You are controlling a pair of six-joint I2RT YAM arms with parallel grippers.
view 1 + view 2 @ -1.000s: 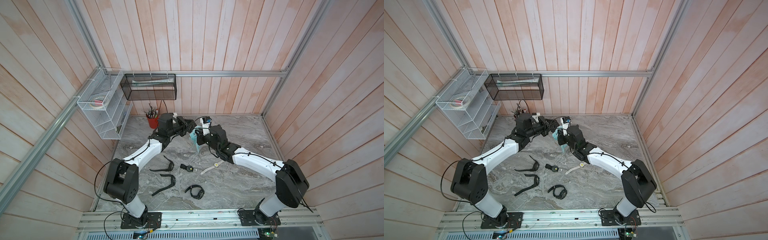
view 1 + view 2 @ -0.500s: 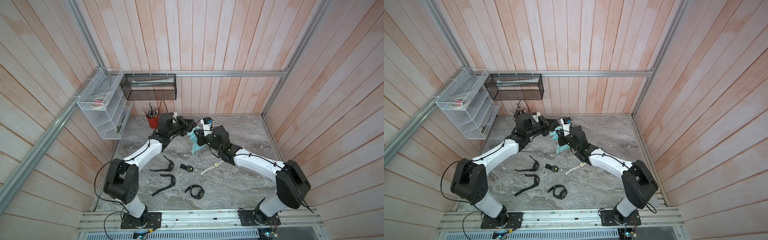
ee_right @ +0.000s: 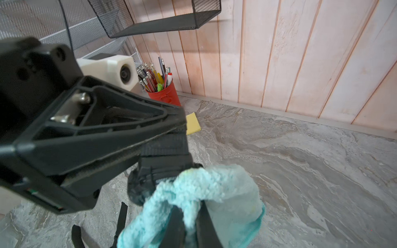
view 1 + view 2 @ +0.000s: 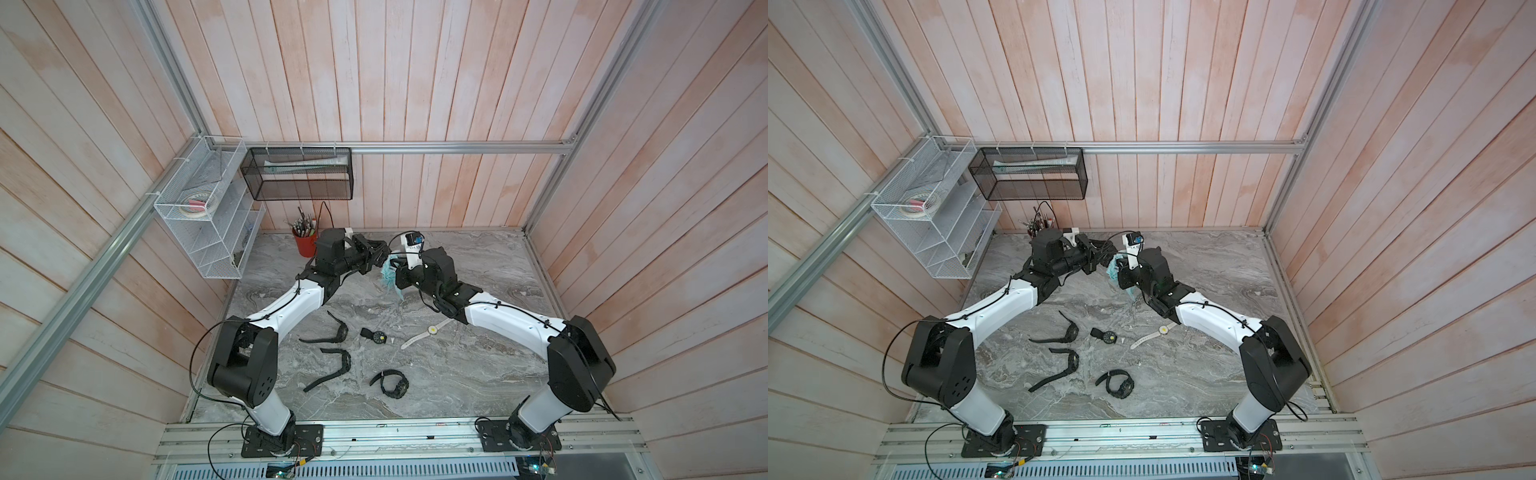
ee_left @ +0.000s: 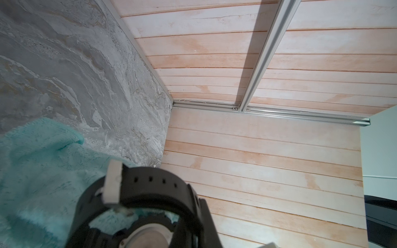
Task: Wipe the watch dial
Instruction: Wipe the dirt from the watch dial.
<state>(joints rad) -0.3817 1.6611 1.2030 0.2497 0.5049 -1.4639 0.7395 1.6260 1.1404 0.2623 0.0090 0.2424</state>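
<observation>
At the far left, a white wire rack (image 4: 208,232) hangs on the side wall, with a black mesh basket (image 4: 299,174) fixed to the back wall beside it. Below them a red cup (image 4: 305,245) of pens stands at the rear of the grey marbled surface (image 4: 478,374). The right wrist view shows a yellow pad (image 3: 193,123) lying just beside the cup. Next comes the left gripper (image 4: 380,257), raised above the rear middle of the surface. Its jaws are clamped together on the strap of a black watch (image 3: 146,182), which hangs off the surface. In the left wrist view the watch's case back faces the camera, so the dial itself is hidden. A teal cloth (image 4: 390,276) is bunched against the far side of the watch and touches it. The right gripper (image 3: 191,216) meets it there, jaws pinched tight on a fold of the cloth, the rest of which droops toward the surface. Nearer the front, several things lie loose on the surface. From the left there are two black strapped watches (image 4: 332,332), one in front of the other. A small black watch with a short strap lies just beside them. A buckled black watch (image 4: 392,382) lies nearer the front edge. A white watch (image 4: 428,332) is stretched out flat beneath the right arm.
</observation>
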